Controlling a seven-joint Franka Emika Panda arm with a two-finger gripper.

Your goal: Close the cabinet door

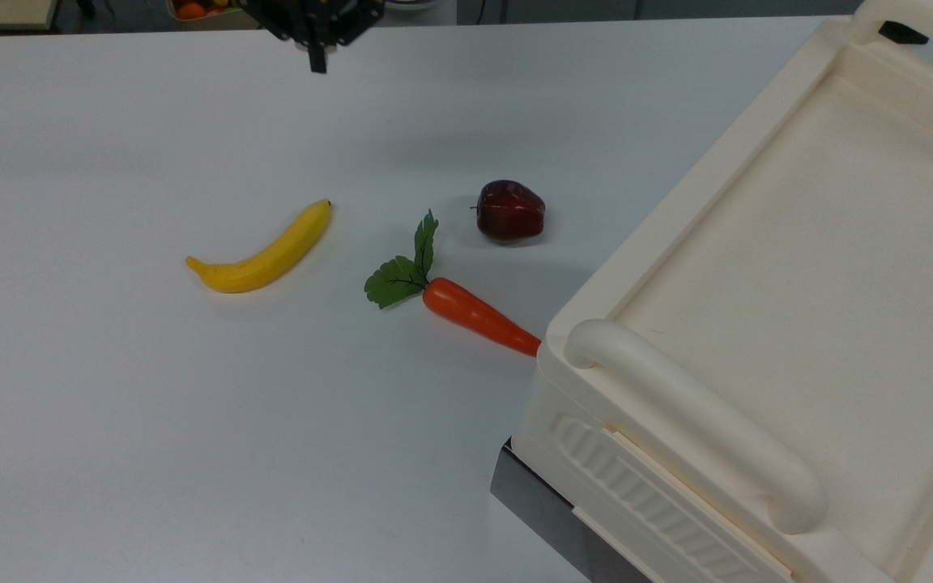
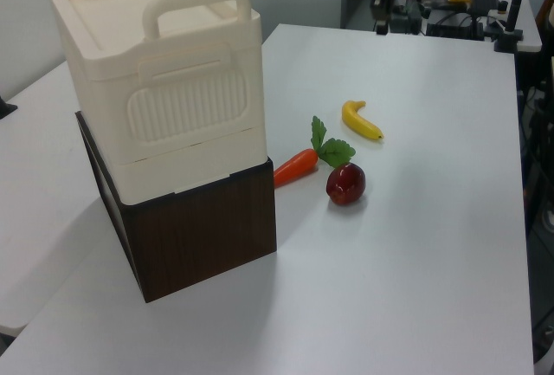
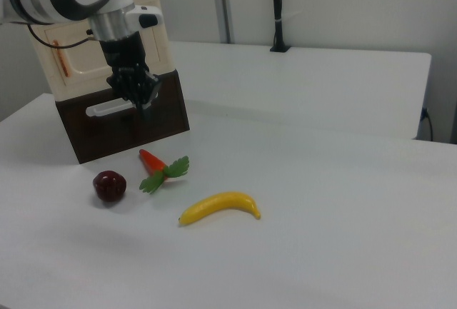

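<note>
Door (image 3: pixel 68 58) of the cabinet (image 3: pixel 100 52) sat flush at the right view's left. Tool (image 1: pixel 317 58), fingers pinched shut, hung well apart over the counter (image 1: pixel 151 405); a careless return could scatter the carrot (image 1: pixel 479 316).

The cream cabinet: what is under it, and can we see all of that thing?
The cabinet stands on a dark brown wooden box, which rests on the white table. Two sides of the box show in the left view; its top is covered by the cabinet.

Carrot (image 1: pixel 479 316) between banana (image 1: pixel 264 251) and cabinet (image 1: pixel 766 324), top view.
</note>
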